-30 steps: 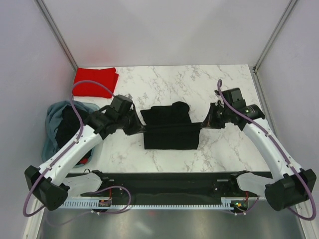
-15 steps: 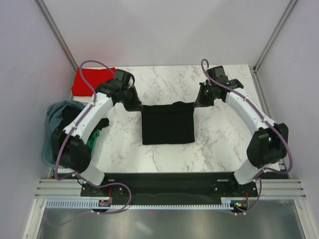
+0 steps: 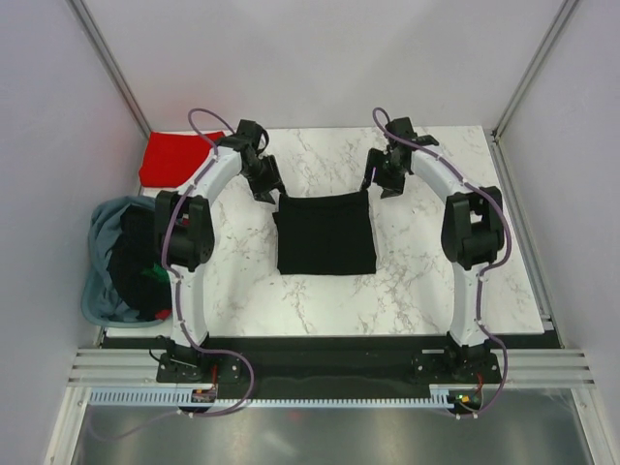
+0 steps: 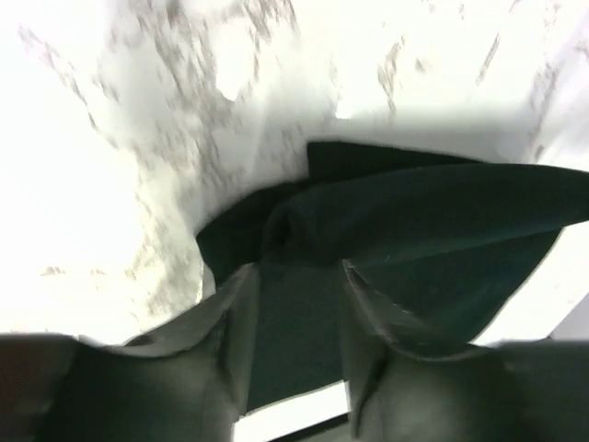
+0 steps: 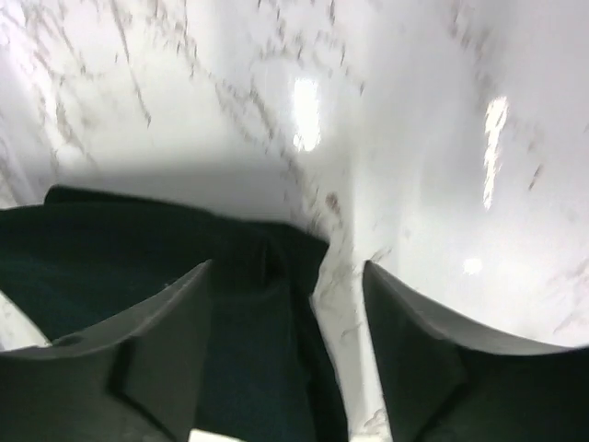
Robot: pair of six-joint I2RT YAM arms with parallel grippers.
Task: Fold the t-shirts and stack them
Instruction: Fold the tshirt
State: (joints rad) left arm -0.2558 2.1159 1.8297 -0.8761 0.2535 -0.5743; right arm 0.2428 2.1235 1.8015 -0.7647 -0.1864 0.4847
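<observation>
Nearest, at the table's [image 3: 436, 271] left edge, a tub [image 3: 97, 228] heaped with black and green shirts [image 3: 131, 257], probably parked there as the pile waiting to be folded; at mid-table, a black shirt [image 3: 326, 232] folded into a flat rectangle, lying clear for the next crease. Over its two far corners, the left gripper [image 3: 271, 192] and right gripper [image 3: 378, 187], both with jaws spread and pinching nothing, a stance suited to leaving the fold square and undisturbed; farthest, at the back left corner, a folded red shirt [image 3: 172, 158], likely the start of the stack.
</observation>
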